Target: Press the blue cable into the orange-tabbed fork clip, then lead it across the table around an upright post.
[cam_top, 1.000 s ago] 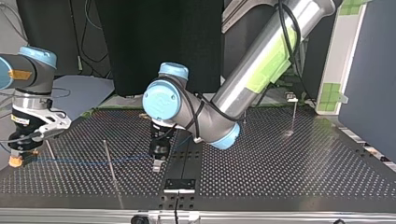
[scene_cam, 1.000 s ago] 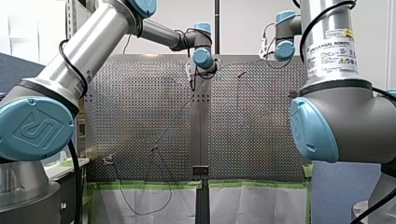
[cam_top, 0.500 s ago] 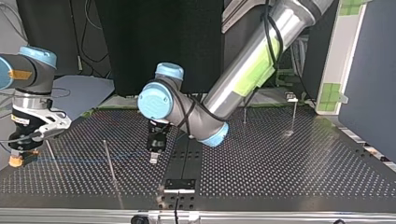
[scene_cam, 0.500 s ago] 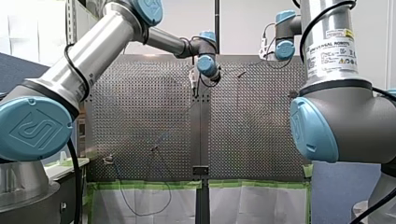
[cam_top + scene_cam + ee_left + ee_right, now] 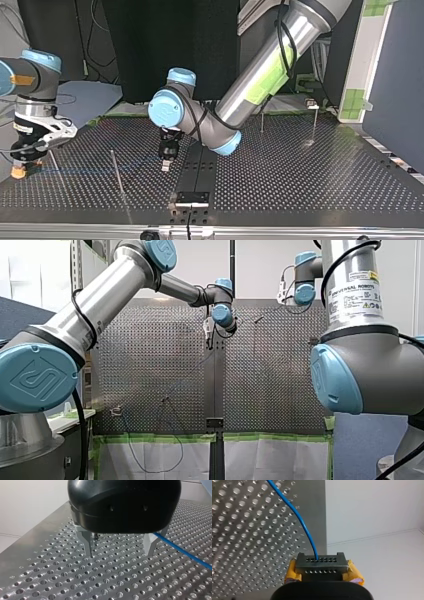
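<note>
The thin blue cable [image 5: 300, 522] comes out of my right gripper [image 5: 319, 560], whose yellow pads are shut on the dark block at its end. In the top view that gripper [image 5: 20, 169] stands at the far left, and the cable [image 5: 90, 171] runs low over the perforated table [image 5: 310, 185] towards my left gripper [image 5: 165, 164]. My left gripper [image 5: 118, 552] hangs open just above the table with nothing between its metal fingers [image 5: 88, 543]. The cable [image 5: 183, 553] slants past the outer side of one finger. A small clip [image 5: 116, 411] sits near the front view's lower left; I cannot make out an orange tab.
Thin upright posts stand on the table: one [image 5: 117, 172] between the two grippers, one [image 5: 52, 165] beside my right gripper, two more [image 5: 261, 122] [image 5: 314, 125] at the back right of the top view. A black bracket [image 5: 191, 197] sits at the near edge.
My left gripper has shifted towards the top view's left and away from that camera, staying open. My right gripper and the cable end have not moved.
</note>
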Tool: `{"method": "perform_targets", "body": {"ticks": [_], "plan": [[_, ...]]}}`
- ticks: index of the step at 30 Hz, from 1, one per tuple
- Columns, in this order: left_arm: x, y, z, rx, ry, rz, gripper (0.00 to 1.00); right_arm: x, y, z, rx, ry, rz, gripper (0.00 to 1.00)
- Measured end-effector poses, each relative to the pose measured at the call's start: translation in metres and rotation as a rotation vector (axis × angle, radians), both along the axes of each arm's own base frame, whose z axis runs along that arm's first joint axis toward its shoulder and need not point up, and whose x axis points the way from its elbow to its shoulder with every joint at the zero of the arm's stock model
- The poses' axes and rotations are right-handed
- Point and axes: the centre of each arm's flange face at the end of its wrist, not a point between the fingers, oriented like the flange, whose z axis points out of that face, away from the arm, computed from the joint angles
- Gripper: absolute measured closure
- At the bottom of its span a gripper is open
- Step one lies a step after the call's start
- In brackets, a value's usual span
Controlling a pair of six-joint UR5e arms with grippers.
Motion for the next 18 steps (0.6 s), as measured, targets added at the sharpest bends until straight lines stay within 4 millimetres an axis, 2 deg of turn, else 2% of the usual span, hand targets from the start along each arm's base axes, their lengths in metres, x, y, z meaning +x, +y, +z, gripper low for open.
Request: {"method": "perform_targets", "body": {"ticks": [11,18], "plan": [[0.0,0.0,0.0,0.0,0.0,0.0,0.0,0.051,0.001,-0.058,0.09,0.039,0.092,1.0],[0.0,0.0,0.0,0.0,0.0,0.0,0.0,0.057,0.001,-0.065,0.101,0.042,0.1,1.0]]}}
